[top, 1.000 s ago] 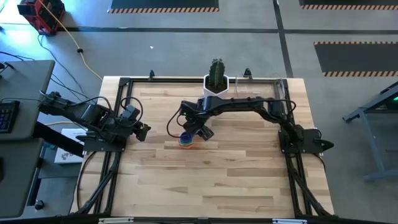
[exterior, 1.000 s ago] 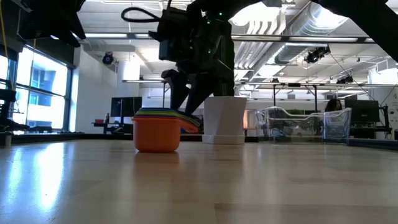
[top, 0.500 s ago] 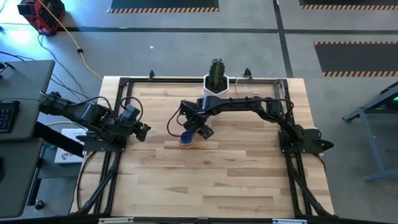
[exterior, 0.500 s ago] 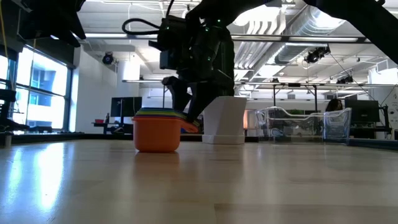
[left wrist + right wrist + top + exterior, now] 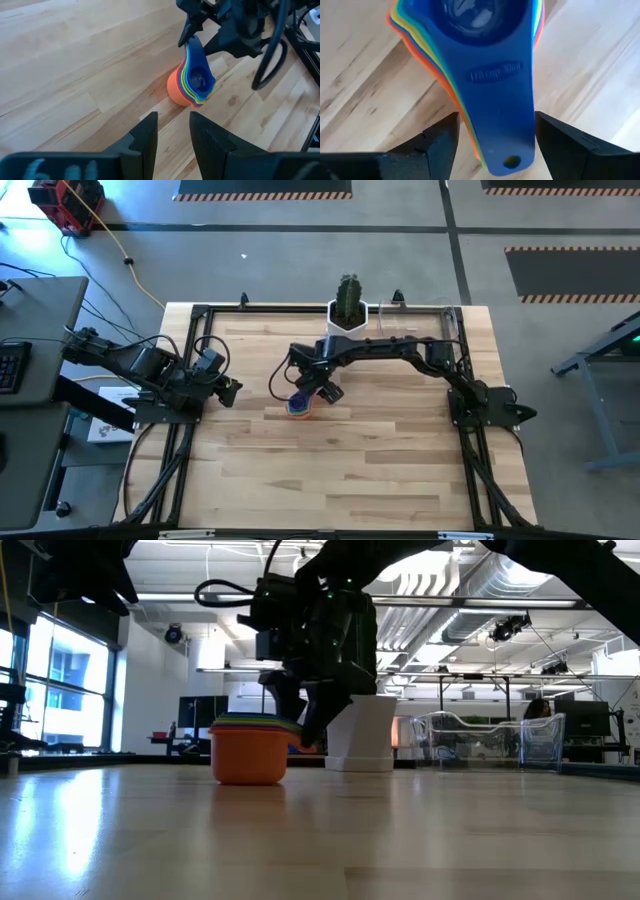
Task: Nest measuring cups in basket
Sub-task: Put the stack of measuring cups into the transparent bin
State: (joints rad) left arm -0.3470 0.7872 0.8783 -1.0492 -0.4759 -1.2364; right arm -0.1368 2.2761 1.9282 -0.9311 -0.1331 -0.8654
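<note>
At mid-table, a little toward my left, the cups [image 5: 299,406] stand nested in one stack on the bare wood, the orange one outermost and a blue one uppermost. Their flat handles [image 5: 496,120] fan together to one side, and that is what the next move turns on: from the right wrist I see the blue handle running straight back between my right gripper's [image 5: 318,393] fingers [image 5: 437,142], long axis in line with the gripper. The fingers stand wide, one on each side of the handles, not yet pinching them, so the stack is unheld. In my judgement a plain close here takes the whole bundle, provided the jaws catch all the handles and not the top one alone.

The right arm is clearly the nearer; it reaches in from the right edge across the table. My left gripper [image 5: 229,391] waits at the left edge, well apart from the stack, its fingers [image 5: 145,133] partly parted on nothing.

The basket [image 5: 490,740] sits at the far edge, just right of the white cactus pot [image 5: 347,314]. From the stack it lies away and to the right, so I expect a lift and carry passing near that pot, which is the one thing I'd mind on the way
</note>
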